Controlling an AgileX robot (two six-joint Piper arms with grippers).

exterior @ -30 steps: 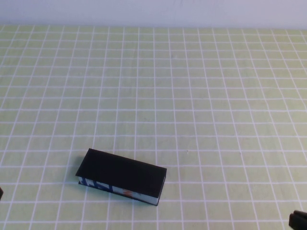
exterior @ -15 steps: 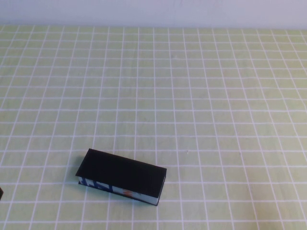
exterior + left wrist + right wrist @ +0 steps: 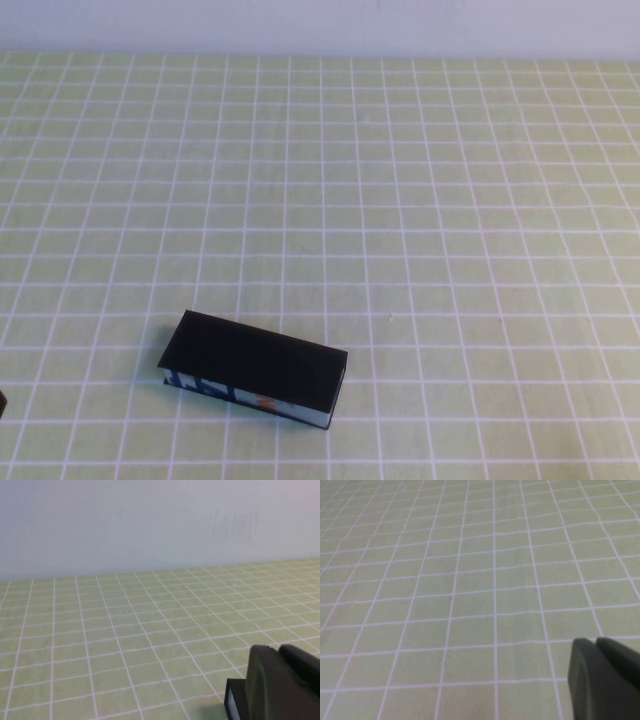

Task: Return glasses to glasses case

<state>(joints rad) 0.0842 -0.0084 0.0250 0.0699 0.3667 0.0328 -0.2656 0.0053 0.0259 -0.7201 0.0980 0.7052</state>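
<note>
Glasses case (image 3: 255, 369) lies flat on the bench (image 3: 420, 200), lower left of centre in the high view. It sits at a slant, w/ its left end a bit farther up the frame than its right end. Lid is down, so the top is one plain black face and the inside is hidden. The long side facing the cam is blue-white patterned w/ a small orange mark near its middle. Nothing touches the case. The bench is pale green w/ a white grid and runs up to a light wall (image 3: 320, 25) along the top of the frame.

Left pincer (image 3: 279, 650): in the high view only a dark sliver shows, at the far left edge low in the frame, well apart from the case. The left wrist view shows its two dark fingers (image 3: 262, 680) pressed together w/ just a thin seam between them, so it's clenched on nothing. It hangs well above the bench. A small dark boxy bit w/ a pale face sits just beside it; can't tell what that is.

Right pincer (image 3: 596, 642): outside the high view. The right wrist view shows it low over bare grid, w/ fingers (image 3: 582, 680) likewise closed against each other and nothing between them.
</note>
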